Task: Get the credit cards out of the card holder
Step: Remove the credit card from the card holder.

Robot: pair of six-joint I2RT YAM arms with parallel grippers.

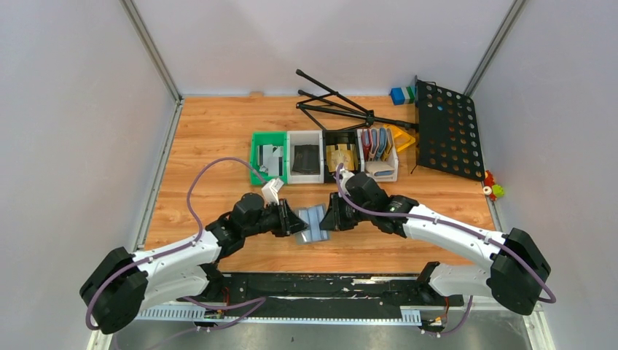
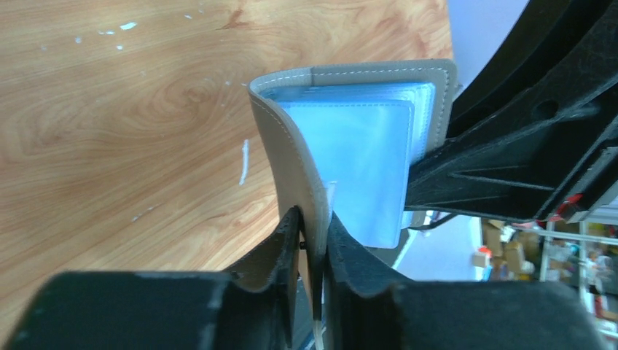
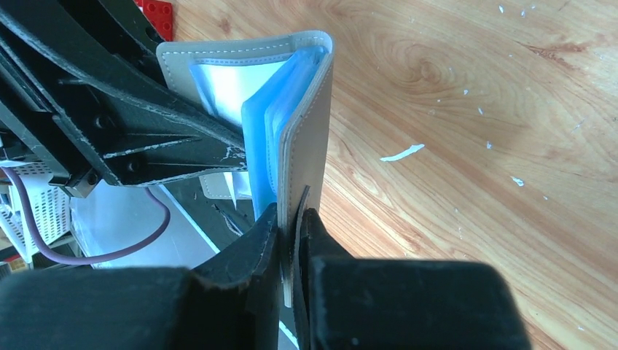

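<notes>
The grey-blue card holder (image 1: pixel 313 223) hangs half open just above the table between both grippers. My left gripper (image 1: pixel 295 222) is shut on its left cover (image 2: pixel 291 153), pinched at the edge between my fingertips (image 2: pixel 315 235). My right gripper (image 1: pixel 331 217) is shut on the right cover (image 3: pixel 315 138), clamped between its fingertips (image 3: pixel 291 227). Pale blue plastic sleeves (image 2: pixel 364 153) fan out inside. A whitish sheet (image 3: pixel 226 84) shows in the far pocket. I cannot tell the credit cards apart from the sleeves.
Behind the holder stands a row of small bins: green (image 1: pixel 256 157), white (image 1: pixel 304 137), one with a tan item (image 1: pixel 340 157), and one with red and blue holders (image 1: pixel 379 149). A black perforated music stand (image 1: pixel 448 131) lies at the back right.
</notes>
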